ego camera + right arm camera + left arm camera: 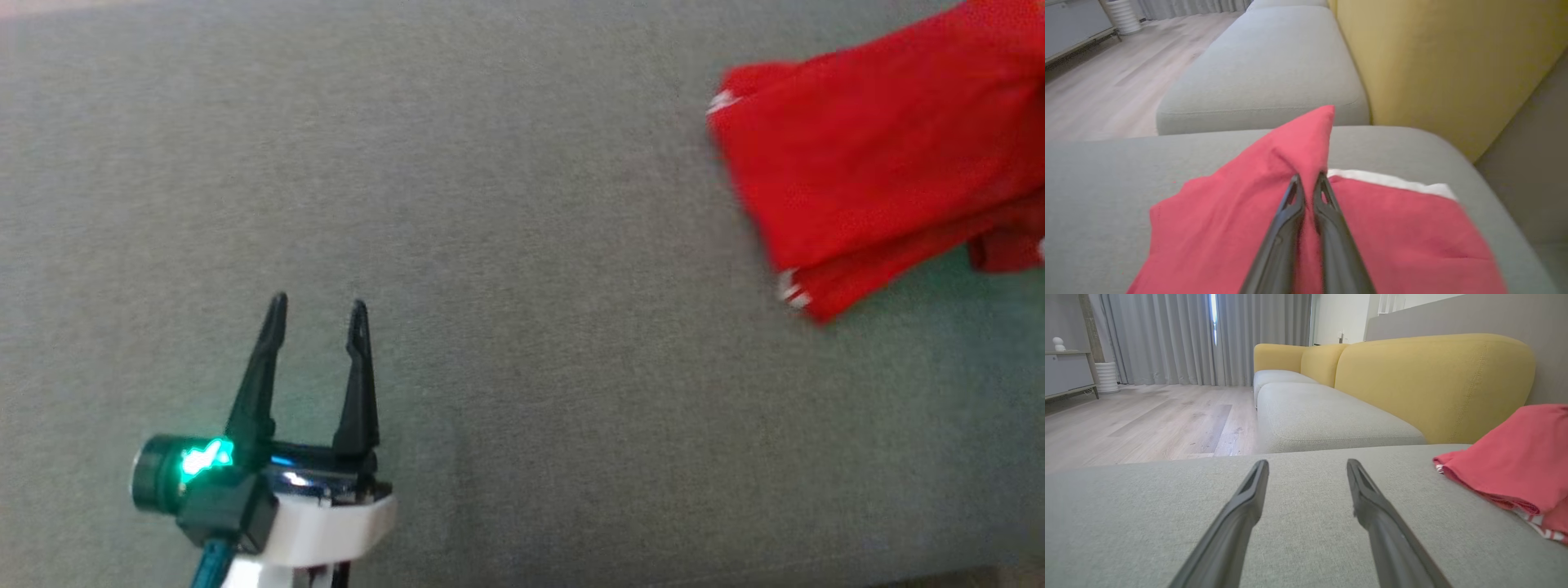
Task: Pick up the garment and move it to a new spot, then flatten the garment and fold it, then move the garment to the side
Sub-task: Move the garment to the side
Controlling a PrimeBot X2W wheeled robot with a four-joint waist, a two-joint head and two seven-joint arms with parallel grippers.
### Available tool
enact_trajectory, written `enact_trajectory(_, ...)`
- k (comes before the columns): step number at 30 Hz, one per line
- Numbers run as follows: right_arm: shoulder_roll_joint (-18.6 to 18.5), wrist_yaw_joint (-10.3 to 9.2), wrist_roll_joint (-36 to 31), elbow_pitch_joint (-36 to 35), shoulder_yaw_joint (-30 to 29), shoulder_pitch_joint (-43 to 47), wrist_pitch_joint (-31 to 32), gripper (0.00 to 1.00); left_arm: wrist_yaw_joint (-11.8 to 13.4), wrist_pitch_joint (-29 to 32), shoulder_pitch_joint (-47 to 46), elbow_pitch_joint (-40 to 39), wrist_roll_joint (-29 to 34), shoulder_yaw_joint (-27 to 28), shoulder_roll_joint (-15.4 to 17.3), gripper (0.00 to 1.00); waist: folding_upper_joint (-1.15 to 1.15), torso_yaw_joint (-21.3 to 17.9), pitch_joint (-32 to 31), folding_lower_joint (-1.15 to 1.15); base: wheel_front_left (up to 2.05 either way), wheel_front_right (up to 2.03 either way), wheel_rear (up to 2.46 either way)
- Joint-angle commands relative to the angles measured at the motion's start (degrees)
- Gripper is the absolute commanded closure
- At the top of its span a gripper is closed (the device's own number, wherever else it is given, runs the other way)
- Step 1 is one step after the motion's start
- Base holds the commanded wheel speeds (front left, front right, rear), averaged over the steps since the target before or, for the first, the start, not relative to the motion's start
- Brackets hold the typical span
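The garment is red with white trim and lies folded at the far right of the grey seat cushion. In the right wrist view my right gripper is shut on a raised ridge of the garment, which peaks up between the fingers. A white hem shows along its far edge. My left gripper stands open over bare cushion at the lower left, well apart from the cloth. The left wrist view has the left gripper with nothing between its fingers and the garment off to the right.
A yellow sofa backrest rises behind the cushion. More grey seat cushions run beyond it. A wooden floor, grey curtains and a low cabinet lie past the cushion's edge.
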Motion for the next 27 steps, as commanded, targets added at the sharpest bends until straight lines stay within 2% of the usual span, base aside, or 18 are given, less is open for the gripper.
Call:
enact_trajectory(1, -3.42, 0.21, -1.37, -3.92, -3.20, 0.04, 1.63, 1.00, 0.17, -0.29, -2.21, -2.50, 0.81, 2.36, -0.36, 0.00, 0.00, -1.80, 1.73, -0.01, 0.00, 0.00, 0.00)
enact_trajectory(5, -5.59, 0.21, -5.34, -7.68, -9.46, 2.16, 5.13, 1.00, 0.08, -0.29, -2.93, -1.83, 1.24, 2.39, -0.36, 0.00, 0.00, -2.46, 2.17, -0.01, 0.00, 0.00, 0.00)
enact_trajectory(7, -5.53, 0.21, -7.07, -9.26, -11.51, 3.57, 6.83, 0.99, 0.19, -0.29, -3.31, -1.36, 1.27, 2.45, -0.36, 0.00, 0.00, -2.59, 2.18, -0.01, 0.00, 0.00, 0.00)
enact_trajectory(8, -5.27, 0.21, -8.15, -9.97, -12.54, 4.22, 7.38, 0.57, 0.21, -0.29, -3.39, -0.93, 1.22, 2.46, -0.36, 0.00, 0.00, -2.63, 2.10, -0.01, 0.00, 0.00, 0.00)
enact_trajectory(9, -5.06, 0.21, -9.75, -10.68, -13.48, 4.78, 7.38, 0.00, 0.23, -0.29, -3.54, -0.68, 1.05, 2.45, -0.36, 0.00, 0.00, -2.61, 1.94, -0.01, 0.00, 0.00, 0.00)
enact_trajectory(14, -1.68, 0.21, -19.37, -13.53, -15.99, 7.78, 4.13, 0.00, 0.09, -0.29, -3.48, 0.67, 0.61, 2.00, -0.36, 0.00, 0.00, -2.04, -0.10, -0.01, 0.00, 0.00, 0.00)
enact_trajectory(15, -1.68, 0.21, -19.37, -13.53, -15.99, 7.78, 4.13, 0.00, 0.09, -0.29, -3.48, 0.67, 0.61, 2.00, -0.36, 0.00, 0.00, -2.04, -0.10, -0.01, 0.00, 0.00, 0.00)
enact_trajectory(18, 1.35, 0.21, -26.27, -14.74, -16.24, 9.88, 1.32, 0.00, 0.08, -0.29, -2.66, 1.19, 0.50, 1.94, -0.36, 0.00, 0.00, -1.58, -2.13, -0.01, 0.00, 0.00, 0.00)
enact_trajectory(22, 7.46, 0.21, -30.90, -15.34, -15.06, 12.88, -2.15, 0.00, 0.11, -0.29, -0.88, 1.76, 0.22, 2.24, -0.36, 0.00, 0.00, -0.84, -5.67, -0.01, 0.00, 0.00, 0.00)
enact_trajectory(27, 16.31, 0.21, -30.98, -14.43, -11.12, 17.88, -7.37, 0.00, 0.66, -0.29, 1.96, 3.03, -1.55, 2.51, -0.36, 0.00, 0.00, 0.67, -10.37, -0.01, 0.00, 0.00, 0.00)
